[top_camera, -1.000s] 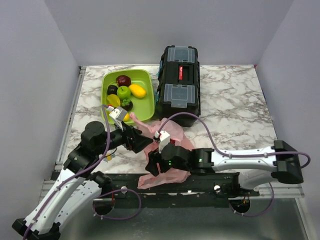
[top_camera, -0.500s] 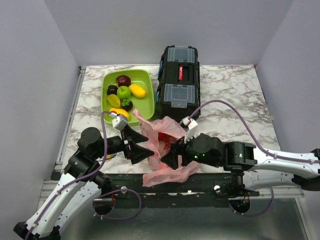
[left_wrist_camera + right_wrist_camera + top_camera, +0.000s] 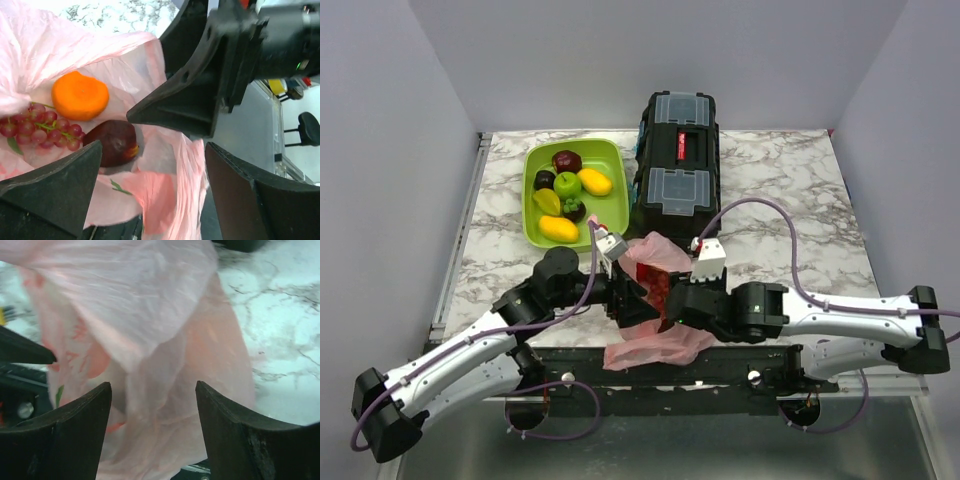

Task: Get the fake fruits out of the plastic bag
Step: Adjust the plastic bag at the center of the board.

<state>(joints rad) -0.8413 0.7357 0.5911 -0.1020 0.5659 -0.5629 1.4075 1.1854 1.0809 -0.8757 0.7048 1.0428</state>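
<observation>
- Lime-green tray point(image 3: 610, 215) at far left, loaded with other fruit; not part of this step.
- Left gripper point(image 3: 150, 190) poised over the bag mouth, jaws spread wide, holding nothing.
- Plastic bag point(image 3: 655, 345) crumpled at the near table edge between the two grippers, mouth gaping toward the left wrist camera.
- Inside the bag, in the left wrist view: grape bunch point(image 3: 37, 130) leftmost, orange point(image 3: 80, 95) just beyond it, apple point(image 3: 112, 149) just beside the grapes. No fourth fruit visible.
- Right gripper point(image 3: 152, 435) at the bag's right side, jaws apart, pink film sagging between the fingers but not pinched; gripping nothing.
- Black toolbox point(image 3: 678, 160) far, right of the tray; not involved.
- Step judged: first reach into the bag.
- Advice, left: go for the apple, nearest the jaw centre; descend straight, close across the widest part, keep fingertips off loose film.
- Advice, right: pinch the upper lip and hold the mouth open, so the bag does not lift with the fruit.
- Risk: glossy skin may slip from the grip.
</observation>
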